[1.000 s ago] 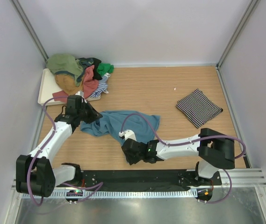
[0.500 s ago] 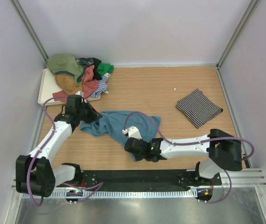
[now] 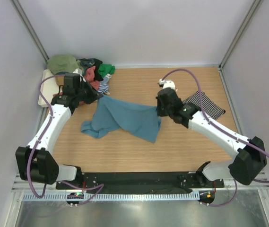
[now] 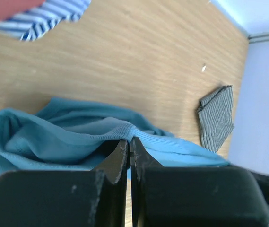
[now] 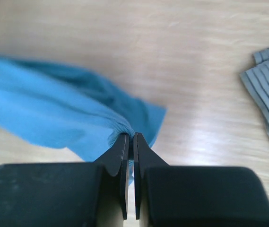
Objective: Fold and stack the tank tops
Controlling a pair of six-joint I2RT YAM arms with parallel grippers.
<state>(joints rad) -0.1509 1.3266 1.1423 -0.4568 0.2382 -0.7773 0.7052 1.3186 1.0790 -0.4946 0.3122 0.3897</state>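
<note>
Two closed pinches: your left gripper (image 3: 96,97) and right gripper (image 3: 158,109) clamp the teal tank top (image 3: 125,120) at its 10 and 2 o'clock corners, likely stretching it flat for folding.

No readable text, label, brand or number shows in any view.

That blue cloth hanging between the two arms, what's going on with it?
Two robot arms hold a plain teal-blue cloth tank top stretched between them over the wooden table. The left gripper pinches one edge and the right gripper the opposite edge; the rest hangs down toward the wood. One folded black-and-white striped top lies at the right. A heap of unfolded coloured tops sits in the far left corner.
</note>
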